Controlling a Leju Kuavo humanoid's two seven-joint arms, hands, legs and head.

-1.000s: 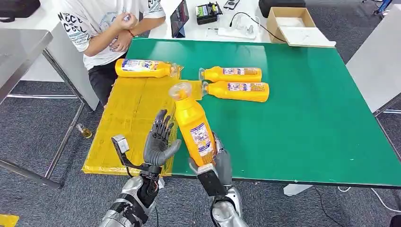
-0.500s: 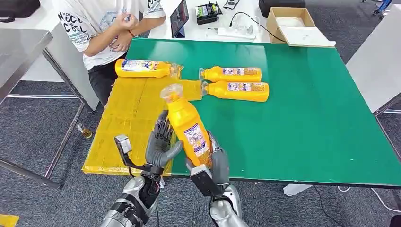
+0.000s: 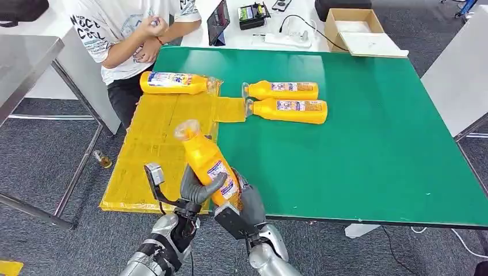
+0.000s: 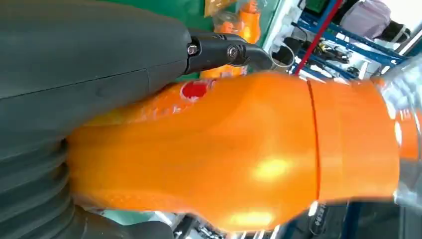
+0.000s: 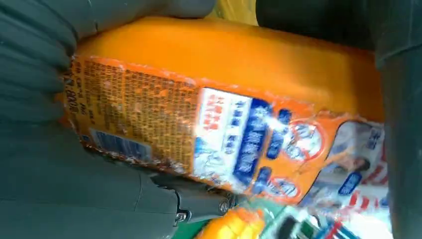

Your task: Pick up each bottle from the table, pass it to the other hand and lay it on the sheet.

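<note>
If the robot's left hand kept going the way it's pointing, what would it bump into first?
The left hand already wraps the held bottle. Pushed onward, it would probably pass over the yellow sheet toward the bottle lying at its far end; depth is unclear.

The bottle (image 3: 208,167) in my hands looks like glossy orange plastic, smooth, with a shiny printed label (image 5: 239,144). My thumb (image 3: 210,187) is matt grey. At 11 o'clock the sheet (image 3: 155,144) looks crinkled, shiny yellow; the table (image 3: 368,144) is matt green.
</note>
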